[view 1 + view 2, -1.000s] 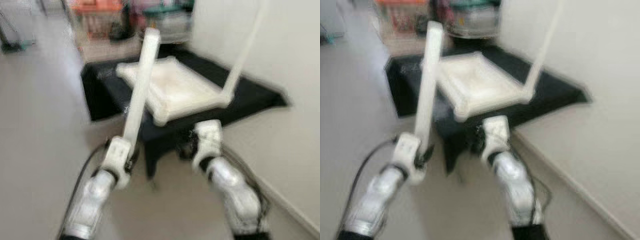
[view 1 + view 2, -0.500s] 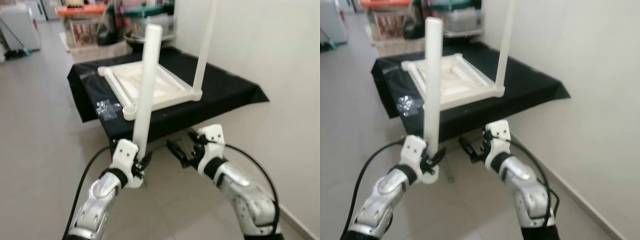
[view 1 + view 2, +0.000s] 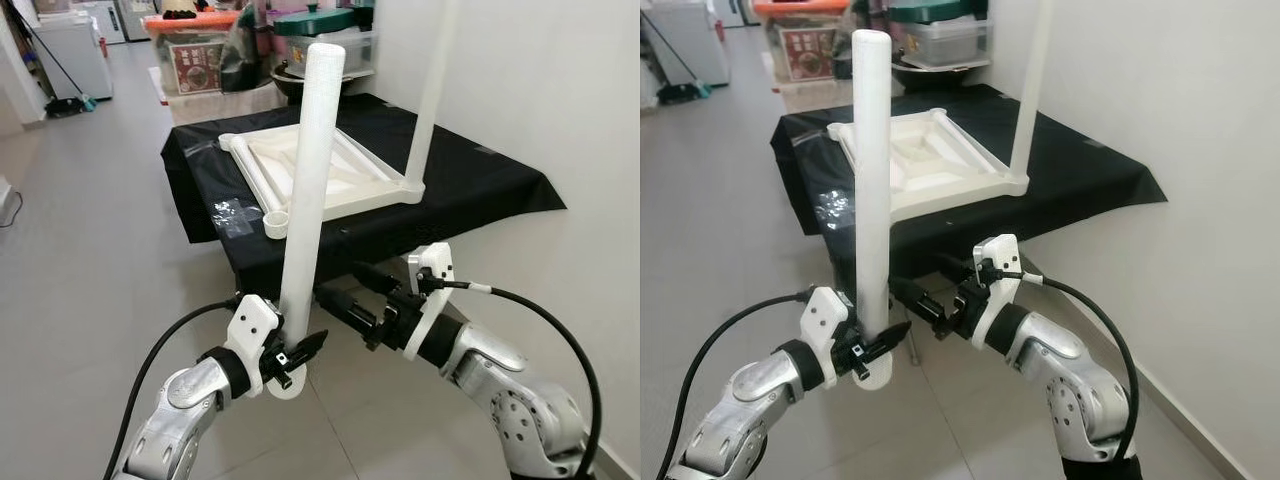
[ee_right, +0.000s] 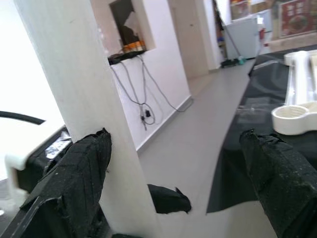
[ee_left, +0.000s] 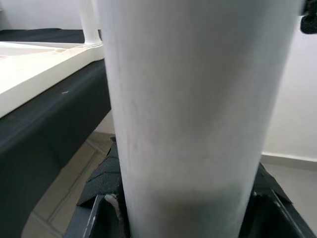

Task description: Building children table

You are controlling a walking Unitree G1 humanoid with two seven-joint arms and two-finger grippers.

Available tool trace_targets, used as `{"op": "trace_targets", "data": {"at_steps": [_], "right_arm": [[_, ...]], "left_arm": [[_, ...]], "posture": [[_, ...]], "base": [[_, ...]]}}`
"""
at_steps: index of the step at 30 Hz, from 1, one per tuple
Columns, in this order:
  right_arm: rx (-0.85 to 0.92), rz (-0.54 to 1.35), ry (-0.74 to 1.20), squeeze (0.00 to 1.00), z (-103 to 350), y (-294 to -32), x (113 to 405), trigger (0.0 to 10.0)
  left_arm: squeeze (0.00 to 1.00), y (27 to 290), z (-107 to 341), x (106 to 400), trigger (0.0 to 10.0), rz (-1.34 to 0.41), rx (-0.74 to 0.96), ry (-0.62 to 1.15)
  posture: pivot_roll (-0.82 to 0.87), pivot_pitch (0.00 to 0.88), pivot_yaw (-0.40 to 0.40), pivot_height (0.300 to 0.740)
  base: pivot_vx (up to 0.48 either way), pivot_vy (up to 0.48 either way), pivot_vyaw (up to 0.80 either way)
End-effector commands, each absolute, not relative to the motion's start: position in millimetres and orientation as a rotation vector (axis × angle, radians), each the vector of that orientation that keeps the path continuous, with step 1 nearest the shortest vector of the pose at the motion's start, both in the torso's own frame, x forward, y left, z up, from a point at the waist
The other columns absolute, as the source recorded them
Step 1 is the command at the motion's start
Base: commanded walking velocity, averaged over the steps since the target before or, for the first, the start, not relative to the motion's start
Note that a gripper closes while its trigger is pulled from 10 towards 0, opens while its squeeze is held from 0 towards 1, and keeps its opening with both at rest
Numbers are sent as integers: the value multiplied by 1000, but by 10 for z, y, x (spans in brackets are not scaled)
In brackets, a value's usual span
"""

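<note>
A: The grey tiled floor point(image 3: 90, 250) leads to a desk point(image 3: 470, 175) under a black cloth, beside a white wall. What changed?

B: The view is sharp now. The upturned white tabletop point(image 3: 310, 175) lies on the desk with one fitted leg point(image 3: 437, 90) standing.

A: And the hands?

B: The left hand point(image 3: 290, 355) pinches a loose table leg point(image 3: 313, 190) upright, in front of the desk. The right hand point(image 3: 365, 300) is spread beside it, holding nothing. The empty corner socket point(image 3: 276, 224) is near, so fitting probably comes next.
</note>
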State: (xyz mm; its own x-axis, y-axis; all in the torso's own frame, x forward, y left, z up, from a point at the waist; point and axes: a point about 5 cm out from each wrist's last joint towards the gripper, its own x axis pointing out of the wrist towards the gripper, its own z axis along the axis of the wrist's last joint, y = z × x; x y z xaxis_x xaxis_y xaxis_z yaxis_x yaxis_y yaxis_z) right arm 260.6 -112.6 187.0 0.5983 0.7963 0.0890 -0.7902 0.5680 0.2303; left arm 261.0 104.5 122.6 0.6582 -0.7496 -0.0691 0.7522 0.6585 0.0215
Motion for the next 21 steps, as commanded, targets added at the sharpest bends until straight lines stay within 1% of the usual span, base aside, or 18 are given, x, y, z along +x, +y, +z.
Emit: {"op": "trace_targets", "data": {"at_steps": [1, 5, 11, 17, 20, 21], "right_arm": [[265, 1023, 34, 0, 1873, -997, 2531, 10000], [271, 1094, 42, 0, 1872, -969, 2439, 10000], [248, 1139, 45, 0, 1852, -971, 2367, 10000], [236, 1147, 47, 0, 1840, -953, 2357, 10000], [208, 1149, 61, 0, 1799, -912, 2368, 10000], [208, 1149, 61, 0, 1799, -912, 2368, 10000]], "left_arm": [[0, 973, 1258, 2570, 10000, -925, 56, 54], [0, 962, 1263, 2568, 10000, -976, 52, 66], [0, 989, 1254, 2552, 10000, -1018, 53, 90], [0, 974, 1252, 2538, 10000, -1031, 51, 92], [0, 922, 1248, 2463, 10000, -1108, 67, 104], [0, 922, 1248, 2463, 10000, -1108, 67, 104]], "posture": [[-51, 0, -13, 740], [-56, 0, -8, 740], [-58, 0, -4, 740], [-58, 0, -4, 740], [-54, 0, -4, 740], [-54, 0, -4, 740]], "base": [[0, 0, 0], [0, 0, 0], [0, 0, 0], [0, 0, 0], [0, 0, 0], [0, 0, 0]]}}
